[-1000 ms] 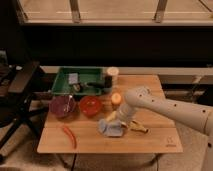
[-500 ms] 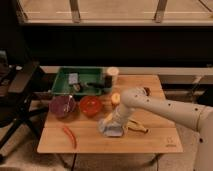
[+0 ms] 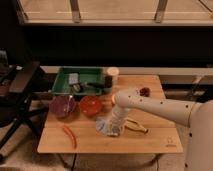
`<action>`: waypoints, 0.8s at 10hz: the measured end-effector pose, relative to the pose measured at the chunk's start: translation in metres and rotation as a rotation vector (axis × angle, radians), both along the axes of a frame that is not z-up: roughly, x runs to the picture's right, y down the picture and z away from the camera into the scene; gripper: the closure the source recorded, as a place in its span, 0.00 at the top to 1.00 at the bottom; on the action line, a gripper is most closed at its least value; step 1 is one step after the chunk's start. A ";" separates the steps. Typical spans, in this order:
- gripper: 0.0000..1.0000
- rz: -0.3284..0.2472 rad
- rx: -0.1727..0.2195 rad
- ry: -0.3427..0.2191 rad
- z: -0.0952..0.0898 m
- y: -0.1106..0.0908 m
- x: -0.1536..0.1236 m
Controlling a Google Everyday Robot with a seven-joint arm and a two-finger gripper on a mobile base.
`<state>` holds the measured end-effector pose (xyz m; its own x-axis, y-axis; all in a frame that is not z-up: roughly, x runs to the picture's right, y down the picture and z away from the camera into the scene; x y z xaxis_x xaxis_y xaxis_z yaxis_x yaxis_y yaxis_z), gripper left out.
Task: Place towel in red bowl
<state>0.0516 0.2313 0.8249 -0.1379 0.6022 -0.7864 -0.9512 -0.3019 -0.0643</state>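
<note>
The towel [image 3: 106, 126] is a pale grey-blue crumpled cloth lying on the wooden table [image 3: 150, 140], just right of and in front of the red bowl [image 3: 91, 105]. My gripper [image 3: 113, 129] points down at the end of the white arm [image 3: 155, 106] and sits on the towel's right part. The red bowl stands upright a short way up and left of the towel.
A purple bowl [image 3: 63, 106] stands left of the red bowl. A red chili pepper [image 3: 69, 136] lies at the front left. A banana [image 3: 136, 126] lies right of the towel. A green tray [image 3: 82, 81] with items and a cup [image 3: 112, 75] stand at the back. A dark chair [image 3: 15, 95] stands at the left.
The arm has lowered the gripper a little further onto the towel, and the towel looks slightly shifted to the left.
</note>
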 end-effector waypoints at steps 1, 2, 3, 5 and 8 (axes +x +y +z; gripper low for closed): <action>0.06 -0.001 -0.001 0.000 -0.001 -0.001 0.000; 0.01 -0.008 0.004 0.000 -0.002 -0.002 -0.001; 0.00 -0.013 0.026 0.007 -0.005 -0.007 0.001; 0.00 -0.010 0.099 0.012 -0.025 -0.030 0.009; 0.00 0.011 0.213 -0.007 -0.067 -0.083 0.024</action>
